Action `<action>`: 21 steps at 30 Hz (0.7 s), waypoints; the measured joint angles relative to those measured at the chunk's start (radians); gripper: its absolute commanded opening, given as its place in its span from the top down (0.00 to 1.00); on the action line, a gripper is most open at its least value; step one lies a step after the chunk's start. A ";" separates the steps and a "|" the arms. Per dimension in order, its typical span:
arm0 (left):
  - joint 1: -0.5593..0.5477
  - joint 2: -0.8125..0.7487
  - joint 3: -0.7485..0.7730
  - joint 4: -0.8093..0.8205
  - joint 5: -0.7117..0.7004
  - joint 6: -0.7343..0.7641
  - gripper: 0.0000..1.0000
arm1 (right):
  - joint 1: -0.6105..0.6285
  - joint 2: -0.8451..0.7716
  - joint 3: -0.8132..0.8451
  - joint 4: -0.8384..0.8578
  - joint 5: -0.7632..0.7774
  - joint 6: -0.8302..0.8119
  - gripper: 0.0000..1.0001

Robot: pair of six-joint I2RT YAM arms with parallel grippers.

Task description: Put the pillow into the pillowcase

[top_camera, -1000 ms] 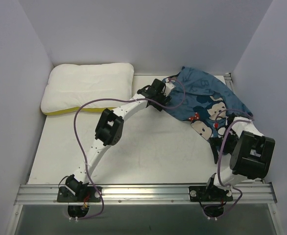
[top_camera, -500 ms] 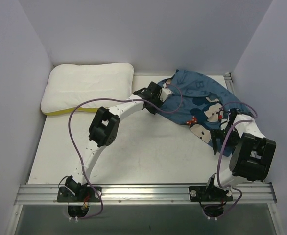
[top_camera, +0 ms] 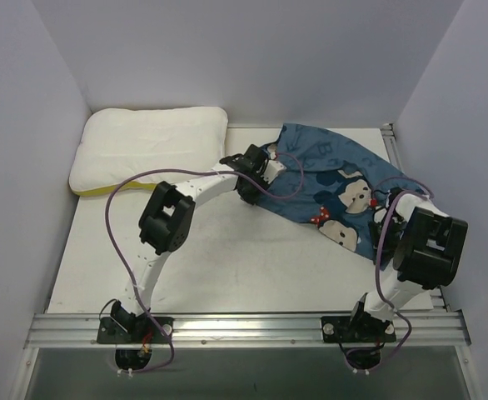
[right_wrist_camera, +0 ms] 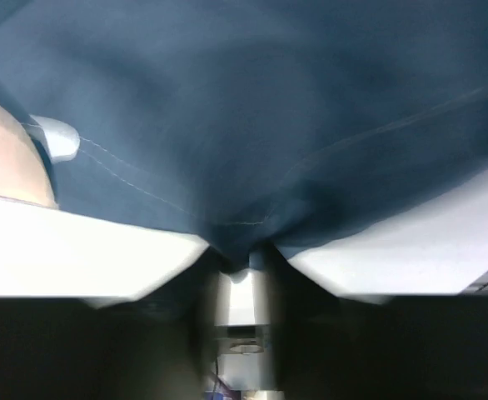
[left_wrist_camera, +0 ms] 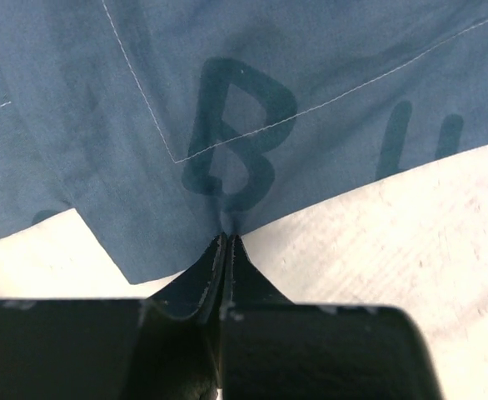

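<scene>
The white pillow [top_camera: 148, 150], yellow along its near edge, lies at the back left of the table. The blue printed pillowcase [top_camera: 336, 171] is spread at the back right. My left gripper [top_camera: 267, 167] is at its left edge, shut on the hem below a dark letter B; in the left wrist view the fingertips [left_wrist_camera: 227, 239] pinch the pillowcase [left_wrist_camera: 311, 67]. My right gripper [top_camera: 385, 215] sits at the sack's right corner. In the right wrist view its blurred fingers [right_wrist_camera: 240, 258] straddle a puckered fold of pillowcase [right_wrist_camera: 252, 108], with a gap showing between them.
The white table top [top_camera: 227, 258] is boxed in by pale walls on the left, back and right. A metal rail [top_camera: 244, 327] carrying both arm bases runs along the near edge. Purple cables loop off both arms.
The left gripper closed on the pillowcase's left edge and drew it nearer and a little to the left. The right gripper shifted back along the right corner and its jaws narrowed around the fabric.
</scene>
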 measured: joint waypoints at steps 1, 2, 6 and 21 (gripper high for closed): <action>0.000 -0.006 -0.004 -0.011 0.002 0.000 1.00 | -0.010 -0.001 0.000 0.000 0.001 -0.010 0.98; 0.000 -0.011 -0.005 -0.025 0.005 0.001 1.00 | -0.021 -0.003 0.000 0.003 0.002 -0.015 1.00; 0.005 -0.034 0.016 -0.076 0.018 0.000 1.00 | -0.060 -0.063 0.006 -0.006 -0.013 -0.041 1.00; 0.140 -0.357 0.394 -0.106 0.101 -0.080 1.00 | -0.254 -0.601 0.661 -0.267 -0.359 -0.161 1.00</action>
